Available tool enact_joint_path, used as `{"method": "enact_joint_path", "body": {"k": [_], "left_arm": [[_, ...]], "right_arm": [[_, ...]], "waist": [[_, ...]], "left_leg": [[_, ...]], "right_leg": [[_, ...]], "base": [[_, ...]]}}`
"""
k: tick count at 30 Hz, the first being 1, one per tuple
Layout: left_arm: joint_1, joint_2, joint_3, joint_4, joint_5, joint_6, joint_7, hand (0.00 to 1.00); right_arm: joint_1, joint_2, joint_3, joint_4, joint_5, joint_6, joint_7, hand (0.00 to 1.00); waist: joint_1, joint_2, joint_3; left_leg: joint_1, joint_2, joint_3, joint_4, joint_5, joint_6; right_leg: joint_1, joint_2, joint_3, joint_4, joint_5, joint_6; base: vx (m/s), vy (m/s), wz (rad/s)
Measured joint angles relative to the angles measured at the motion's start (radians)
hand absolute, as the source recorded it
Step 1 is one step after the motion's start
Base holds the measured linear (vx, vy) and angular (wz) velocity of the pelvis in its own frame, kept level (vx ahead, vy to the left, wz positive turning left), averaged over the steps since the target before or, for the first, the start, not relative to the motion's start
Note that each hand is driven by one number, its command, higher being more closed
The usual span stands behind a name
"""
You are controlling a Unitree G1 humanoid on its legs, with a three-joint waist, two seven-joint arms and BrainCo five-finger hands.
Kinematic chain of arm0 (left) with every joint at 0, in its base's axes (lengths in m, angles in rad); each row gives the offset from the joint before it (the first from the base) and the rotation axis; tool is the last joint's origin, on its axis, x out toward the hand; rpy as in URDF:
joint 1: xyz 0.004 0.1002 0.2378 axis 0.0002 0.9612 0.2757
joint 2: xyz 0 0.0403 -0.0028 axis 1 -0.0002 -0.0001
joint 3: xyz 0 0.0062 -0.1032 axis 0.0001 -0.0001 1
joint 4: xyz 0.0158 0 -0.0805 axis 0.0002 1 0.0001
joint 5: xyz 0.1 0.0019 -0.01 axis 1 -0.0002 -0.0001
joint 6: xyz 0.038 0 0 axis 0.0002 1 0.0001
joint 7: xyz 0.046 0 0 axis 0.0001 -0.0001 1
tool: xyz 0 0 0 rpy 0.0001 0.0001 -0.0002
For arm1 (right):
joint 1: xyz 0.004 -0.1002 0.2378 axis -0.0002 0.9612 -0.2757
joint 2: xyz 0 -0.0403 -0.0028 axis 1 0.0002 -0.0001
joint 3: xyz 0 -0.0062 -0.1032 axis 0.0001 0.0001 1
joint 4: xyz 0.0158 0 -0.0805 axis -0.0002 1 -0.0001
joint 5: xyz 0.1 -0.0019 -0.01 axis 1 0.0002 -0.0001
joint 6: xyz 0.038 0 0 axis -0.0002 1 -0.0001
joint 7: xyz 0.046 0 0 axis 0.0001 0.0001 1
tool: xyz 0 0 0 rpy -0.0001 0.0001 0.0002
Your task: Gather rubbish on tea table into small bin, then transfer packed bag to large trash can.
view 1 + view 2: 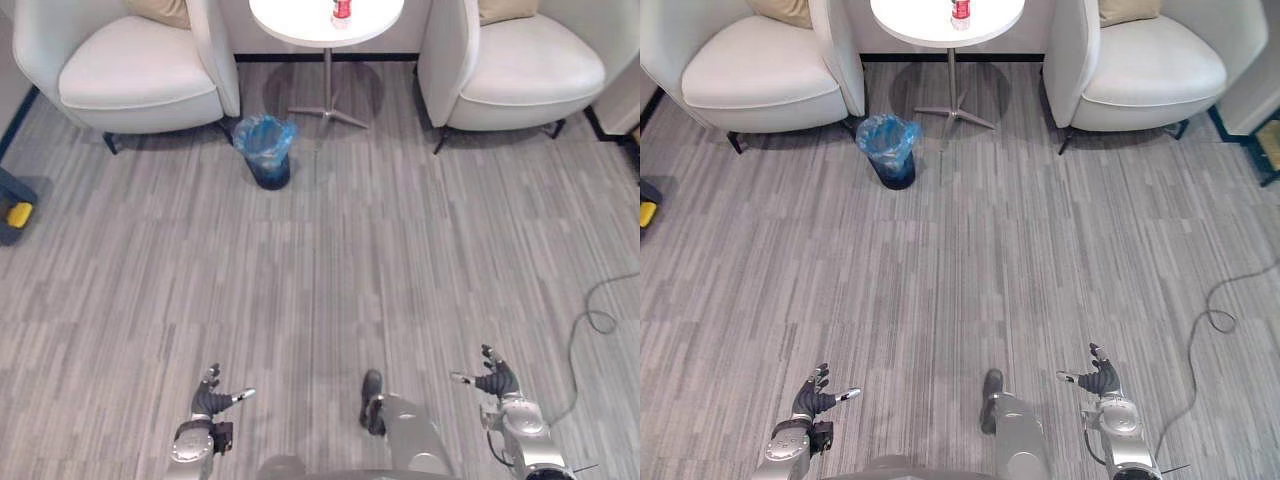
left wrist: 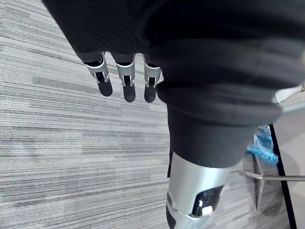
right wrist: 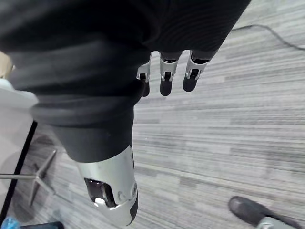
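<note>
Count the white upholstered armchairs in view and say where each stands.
2. One white upholstered armchair stands left of the round white tea table; the other stands to its right. More may lie off-frame.

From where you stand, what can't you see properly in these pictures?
Round table: far side cut off by the top edge, both eye views.
Red and white thing on it: top cut off, too small to name.
Small bin: too far to see inside its blue bag.
Yellow thing on the floor: too small to name, left eye view.
</note>
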Motion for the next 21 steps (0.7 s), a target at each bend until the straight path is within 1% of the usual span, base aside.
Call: {"method": "enact_joint_path", "body": {"k": [1,2,3,4,5,6,7,8,9,10,11,12,13,14,15,16,17,18,19,20,21], "left_arm": [[0.0,-0.001,0.0,-0.011,0.0,0.0,0.0,0.0],[-0.001,-0.002,0.0,-0.023,0.0,-0.001,0.0,0.0],[-0.002,-0.001,0.0,-0.025,0.0,-0.001,-0.001,0.0],[0.004,-0.002,0.006,-0.027,0.0,-0.001,0.0,0.0],[0.007,-0.011,0.019,-0.028,-0.001,0.0,0.002,0.0],[0.022,-0.019,0.023,-0.032,-0.002,-0.001,0.005,0.0],[0.047,-0.022,0.024,-0.031,-0.002,-0.001,0.009,0.0],[0.06,-0.018,0.029,-0.028,-0.001,0.001,0.018,0.0],[0.07,-0.019,0.039,-0.026,-0.001,0.005,0.02,0.0],[0.066,-0.02,0.038,-0.026,-0.001,0.007,0.02,0.0],[0.058,-0.02,0.036,-0.024,0.0,0.007,0.02,0.0],[0.049,-0.008,0.035,-0.019,-0.001,0.01,0.021,0.0],[0.043,0.002,0.033,-0.017,-0.001,0.012,0.022,0.0],[0.042,0.016,0.021,-0.017,-0.002,0.015,0.024,0.0],[0.045,0.021,0.018,-0.018,-0.004,0.014,0.028,0.0],[0.045,0.024,0.018,-0.018,-0.012,0.014,0.029,0.0],[0.034,0.031,0.018,-0.02,-0.022,0.009,0.034,0.0],[0.016,0.034,0.019,-0.019,-0.023,0.006,0.038,0.0],[0.01,0.034,0.019,-0.019,-0.023,0.005,0.039,0.0],[0.003,0.033,0.019,-0.015,-0.023,0.004,0.039,0.0],[-0.001,0.03,0.019,-0.008,-0.02,0.005,0.04,0.0]], "right_arm": [[0.0,0.001,0.001,-0.011,0.0,-0.001,0.0,0.0],[-0.013,-0.004,0.0,-0.01,0.0,-0.003,0.001,0.0],[-0.023,-0.007,-0.002,-0.008,0.0,-0.002,0.001,0.0],[-0.038,-0.012,-0.001,0.002,0.0,-0.002,0.0,0.0],[-0.045,-0.014,-0.006,0.018,-0.001,-0.002,-0.002,0.0],[-0.041,-0.021,-0.004,0.027,-0.001,-0.002,-0.006,0.0],[-0.031,-0.026,-0.001,0.034,-0.001,0.0,-0.007,0.0],[-0.028,-0.014,0.004,0.053,-0.002,0.001,-0.01,0.0],[-0.018,0.005,0.004,0.072,-0.005,0.003,-0.009,0.0],[-0.018,0.006,0.004,0.075,-0.011,0.003,-0.009,0.0],[-0.021,0.006,0.004,0.089,-0.013,0.003,-0.009,0.0],[-0.039,0.008,0.015,0.117,-0.015,0.003,-0.008,0.0],[-0.045,0.008,0.024,0.127,-0.017,0.004,-0.008,0.0],[-0.044,0.008,0.033,0.135,-0.03,0.004,-0.008,0.0],[-0.039,0.008,0.049,0.134,-0.041,0.002,-0.007,0.0],[-0.03,0.008,0.059,0.133,-0.042,0.001,-0.005,0.0],[-0.031,0.007,0.071,0.117,-0.045,0.0,0.002,0.0],[-0.026,0.005,0.07,0.114,-0.047,-0.001,0.005,0.0],[-0.022,0.003,0.07,0.114,-0.047,0.0,0.005,0.0],[-0.014,0.0,0.064,0.115,-0.047,0.001,0.005,0.0],[-0.006,-0.004,0.058,0.114,-0.047,0.003,0.004,0.0]], "waist": [[0.004,-0.007,0.003],[0.021,-0.018,0.01],[0.031,-0.014,0.009],[0.041,-0.029,0.017],[0.055,-0.032,0.02],[0.066,-0.02,0.012],[0.078,-0.014,0.004],[0.085,-0.028,-0.015],[0.082,-0.075,-0.043],[0.08,-0.086,-0.047],[0.076,-0.095,-0.044],[0.068,-0.105,-0.031],[0.057,-0.11,-0.023],[0.042,-0.109,-0.019],[0.028,-0.093,-0.017],[0.026,-0.085,-0.021],[0.025,-0.082,-0.025],[0.015,-0.074,-0.021],[0.002,-0.072,-0.021],[-0.014,-0.073,-0.02],[-0.032,-0.077,-0.023]], "left_leg": [[-0.042,-0.012,0.012,-0.029,-0.01,0.003],[-0.114,-0.042,0.018,-0.136,-0.024,0.002],[-0.139,-0.06,0.017,-0.213,-0.024,0.001],[-0.172,-0.106,0.016,-0.397,-0.017,-0.004],[-0.174,-0.146,0.012,-0.624,0.03,-0.04],[-0.161,-0.16,0.009,-0.772,0.073,-0.046],[-0.165,-0.161,-0.017,-0.803,0.118,-0.024],[-0.175,-0.18,-0.026,-0.72,0.146,0.001],[-0.18,-0.211,-0.013,-0.647,0.102,0.06],[-0.172,-0.223,-0.009,-0.632,0.072,0.067],[-0.142,-0.232,-0.003,-0.617,0.038,0.076],[-0.072,-0.248,-0.002,-0.619,-0.007,0.097],[-0.027,-0.258,-0.006,-0.623,-0.026,0.101],[0.073,-0.269,-0.009,-0.647,-0.06,0.113],[0.169,-0.269,-0.013,-0.696,-0.084,0.113],[0.206,-0.267,-0.015,-0.722,-0.093,0.111],[0.273,-0.265,-0.025,-0.772,-0.106,0.104],[0.32,-0.253,-0.051,-0.807,-0.112,0.099],[0.341,-0.248,-0.068,-0.826,-0.112,0.099],[0.382,-0.24,-0.102,-0.859,-0.115,0.092],[0.42,-0.227,-0.137,-0.879,-0.128,0.059]], "right_leg": [[0.025,-0.003,0.011,-0.023,-0.006,0.008],[0.058,-0.01,0.031,-0.047,-0.021,0.011],[0.073,-0.02,0.044,-0.053,-0.034,0.019],[0.102,-0.042,0.065,-0.058,-0.064,0.036],[0.136,-0.062,0.084,-0.059,-0.096,0.054],[0.16,-0.059,0.105,-0.064,-0.123,0.071],[0.194,-0.055,0.124,-0.06,-0.164,0.086],[0.205,-0.076,0.145,-0.012,-0.218,0.103],[0.152,-0.132,0.155,0.164,-0.271,0.136],[0.114,-0.148,0.162,0.264,-0.268,0.147],[0.039,-0.167,0.182,0.462,-0.225,0.24],[-0.061,-0.19,0.2,0.738,-0.122,0.344],[-0.098,-0.2,0.195,0.849,-0.128,0.334],[-0.148,-0.22,0.161,0.952,-0.153,0.284],[-0.195,-0.232,0.102,0.93,-0.18,0.235],[-0.228,-0.232,0.075,0.896,-0.189,0.218],[-0.299,-0.227,0.031,0.799,-0.199,0.199],[-0.345,-0.198,0.014,0.629,-0.195,0.195],[-0.36,-0.18,0.018,0.518,-0.17,0.189],[-0.38,-0.155,0.054,0.296,-0.086,0.191],[-0.383,-0.125,0.112,0.149,0.058,0.202]], "base": [[0.52,-0.058,-0.33],[0.41,0.006,-0.37],[0.51,0.06,-0.52],[0.53,0.122,-0.56],[0.67,0.193,-0.67],[0.7,0.267,-0.67],[0.62,0.271,-0.67],[0.8,0.305,-0.45],[0.71,0.237,-0.19],[0.71,0.22,-0.05],[0.55,0.198,-0.07],[0.52,0.181,-0.04],[0.66,0.186,0.17],[0.66,0.133,0.29],[0.66,0.113,0.21],[0.76,0.071,0.11],[0.75,0.011,0.3],[0.62,-0.002,0.47],[0.64,-0.08,0.85],[0.67,-0.125,1.01],[0.81,-0.17,1.02]]}}
